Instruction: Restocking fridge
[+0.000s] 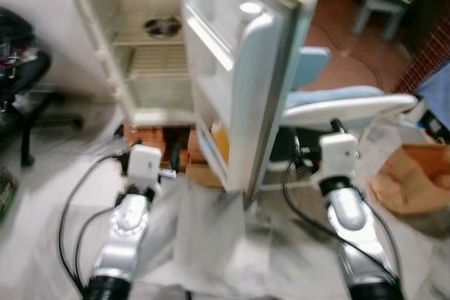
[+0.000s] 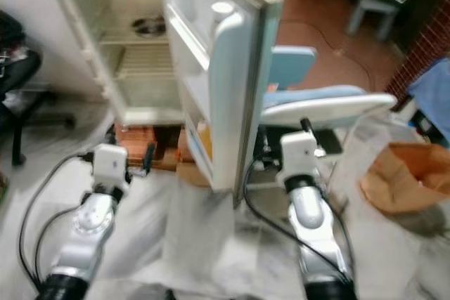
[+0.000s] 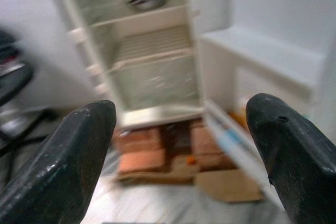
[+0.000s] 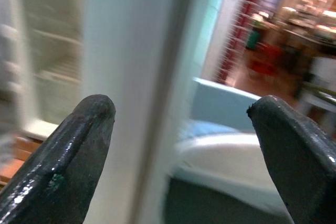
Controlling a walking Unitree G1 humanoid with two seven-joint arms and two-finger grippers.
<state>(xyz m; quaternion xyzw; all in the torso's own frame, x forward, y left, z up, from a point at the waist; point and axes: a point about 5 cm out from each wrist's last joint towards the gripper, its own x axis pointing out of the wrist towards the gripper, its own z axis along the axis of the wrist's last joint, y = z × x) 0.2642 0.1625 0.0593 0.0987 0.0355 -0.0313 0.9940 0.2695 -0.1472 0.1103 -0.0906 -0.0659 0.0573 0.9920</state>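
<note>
The white fridge (image 1: 151,61) stands open ahead of me, resting on red bricks (image 1: 151,138). A metal bowl (image 1: 162,27) sits on an upper wire shelf; the shelves below look bare. The fridge door (image 1: 239,82) swings out toward me between my two arms, with something orange-yellow (image 1: 219,142) in its lowest door shelf. My left gripper (image 3: 181,111) is open and holds nothing, pointing at the fridge's lower compartment. My right gripper (image 4: 184,108) is also open and holds nothing, pointing at the door's outer edge. The views are blurred.
A black chair (image 1: 17,75) stands at the left. A blue and white seat (image 1: 337,100) sits behind the door on the right. A brown paper bag (image 1: 415,177) lies on the floor at the right. White and grey marble covers the floor before me.
</note>
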